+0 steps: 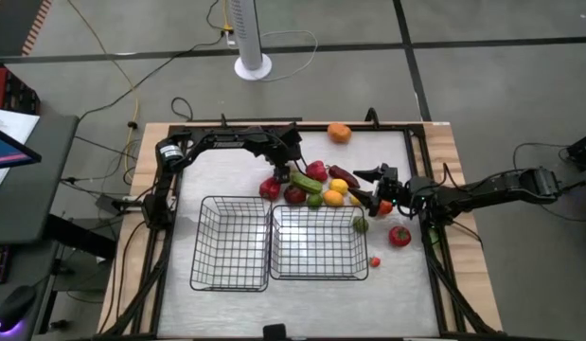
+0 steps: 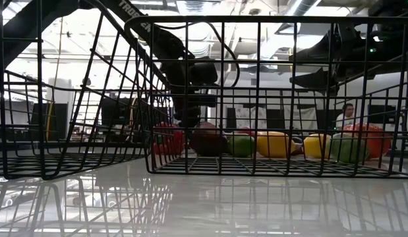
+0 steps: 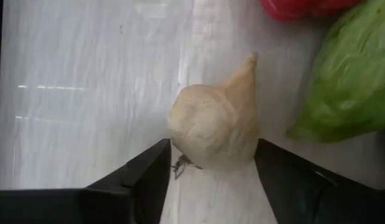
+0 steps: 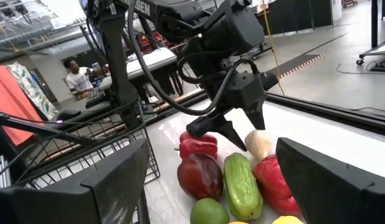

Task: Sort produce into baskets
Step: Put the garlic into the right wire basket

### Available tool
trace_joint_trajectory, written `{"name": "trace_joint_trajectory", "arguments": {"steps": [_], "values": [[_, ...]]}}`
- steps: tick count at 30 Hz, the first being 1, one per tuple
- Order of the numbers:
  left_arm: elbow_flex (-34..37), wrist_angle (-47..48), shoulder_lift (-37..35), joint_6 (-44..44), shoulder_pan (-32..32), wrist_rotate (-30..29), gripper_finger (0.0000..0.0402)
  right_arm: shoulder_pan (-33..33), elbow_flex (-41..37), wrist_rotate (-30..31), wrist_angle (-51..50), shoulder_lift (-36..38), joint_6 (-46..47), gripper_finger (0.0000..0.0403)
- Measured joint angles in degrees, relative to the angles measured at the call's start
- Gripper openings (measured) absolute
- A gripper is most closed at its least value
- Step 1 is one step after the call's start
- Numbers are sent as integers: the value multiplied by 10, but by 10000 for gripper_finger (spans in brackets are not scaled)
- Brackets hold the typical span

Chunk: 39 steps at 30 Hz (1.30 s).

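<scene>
**Operator:** Left pincer (image 3: 211,180) is down at the back of the pile, its two fingers either side of the pale garlic bulb (image 3: 217,127) on the counter (image 1: 226,170). They sit close against it, but I can't tell whether they're actually squeezing yet.

**Spotter:** And the right one?

**Operator:** Right pincer (image 1: 368,173) hangs over the other end of the pile, jaws spread wide, nothing in them.

**Spotter:** How far along are we?

**Operator:** Barely started, I'd say. From above, both baskets (image 1: 278,242) look empty. The produce (image 1: 316,185) sits heaped just behind them: red pieces, a green cucumber (image 4: 242,183), a lime, yellow ones. There's an orange (image 1: 339,133) off near the back edge, and a tomato (image 1: 399,236) with a small red bit beside the right-hand basket.

**Spotter:** So everything's left?

**Operator:** Pretty much. The garlic looks like the first candidate.
</scene>
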<state>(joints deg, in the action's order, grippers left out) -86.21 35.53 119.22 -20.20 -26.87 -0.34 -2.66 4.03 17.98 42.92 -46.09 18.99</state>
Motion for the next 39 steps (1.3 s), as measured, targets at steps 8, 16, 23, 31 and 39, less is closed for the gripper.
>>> {"name": "trace_joint_trajectory", "arguments": {"steps": [8,16,23,31,39], "values": [[-1,-4,0,4,0,8,114,0,0,0,0,0,0,379],[-93,99,0,-7,0,15,107,0,0,0,0,0,0,379],[-253,280,-1,0,8,91,109,0,0,0,0,0,0,379],[-353,449,-2,26,62,252,110,0,0,0,-1,0,-1,379],[-344,444,-2,21,186,201,114,0,0,0,-1,0,0,379]]}}
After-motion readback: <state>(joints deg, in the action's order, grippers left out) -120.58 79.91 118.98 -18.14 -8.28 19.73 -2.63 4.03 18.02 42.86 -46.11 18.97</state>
